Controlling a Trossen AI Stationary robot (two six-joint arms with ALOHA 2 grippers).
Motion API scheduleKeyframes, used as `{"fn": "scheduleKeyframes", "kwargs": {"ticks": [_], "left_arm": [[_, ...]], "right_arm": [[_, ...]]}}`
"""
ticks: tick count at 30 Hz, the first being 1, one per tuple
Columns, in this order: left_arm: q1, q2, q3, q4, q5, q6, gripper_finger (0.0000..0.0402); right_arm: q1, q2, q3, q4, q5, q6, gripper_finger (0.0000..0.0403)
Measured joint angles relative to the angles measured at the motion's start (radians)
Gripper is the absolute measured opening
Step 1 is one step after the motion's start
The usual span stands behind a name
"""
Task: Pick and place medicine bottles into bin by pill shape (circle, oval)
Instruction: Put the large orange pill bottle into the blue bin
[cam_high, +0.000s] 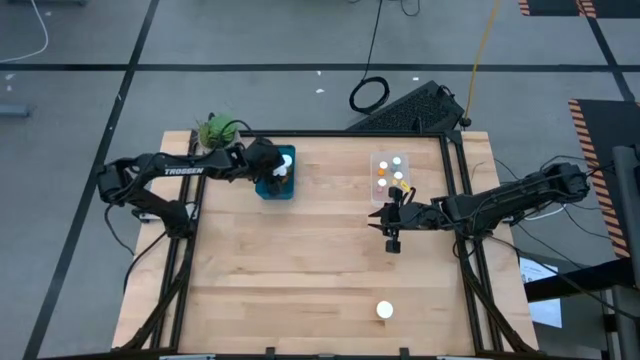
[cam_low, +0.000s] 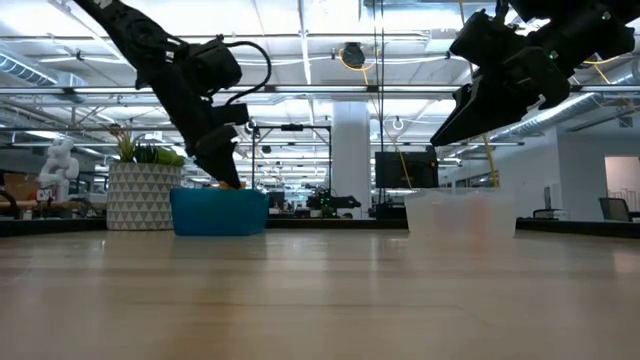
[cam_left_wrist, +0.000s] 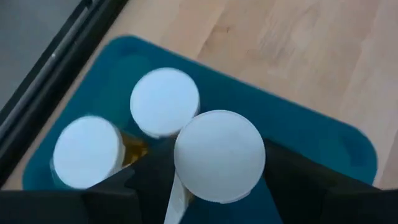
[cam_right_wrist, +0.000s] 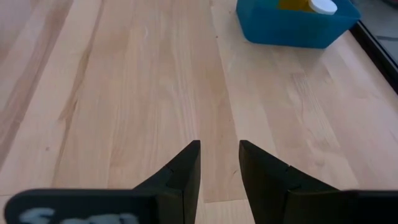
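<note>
Bottles mostly binned: left gripper (cam_left_wrist: 217, 186) over blue bin (cam_high: 276, 188), pinching one white-capped bottle (cam_left_wrist: 219, 155) with two more (cam_left_wrist: 164, 101) already standing just beyond and beside it. Several sorted in clear bin (cam_high: 392, 177) just beyond right gripper (cam_high: 394, 228), hovering empty, fingers slightly parted. One bottle (cam_high: 385, 311) left on table, well in front of right gripper.

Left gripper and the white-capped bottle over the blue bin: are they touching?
Touching. In the left wrist view the left gripper has its dark fingers pressed against both sides of the bottle, held above the blue bin.
</note>
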Motion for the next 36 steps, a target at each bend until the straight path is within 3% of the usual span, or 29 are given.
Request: {"fn": "scheduleKeyframes", "kwargs": {"ticks": [10,23,31,36], "left_arm": [[-0.004,0.029,-0.006,0.047,-0.003,0.035,0.0237],[-0.02,0.029,0.001,0.049,-0.057,0.028,0.0309],[-0.124,-0.018,0.042,0.049,-0.074,0.015,0.0304],[-0.214,-0.054,0.063,0.052,-0.074,0.016,0.0291]], "right_arm": [[0.0,0.0,0.0,0.002,-0.026,0.004,0.0102],[0.0,0.0,0.0,0.001,-0.029,0.01,0.0102],[0.008,0.0,0.0,-0.001,-0.17,0.1,0.0102],[0.09,0.0,0.0,-0.016,-0.175,0.158,0.0102]]}}
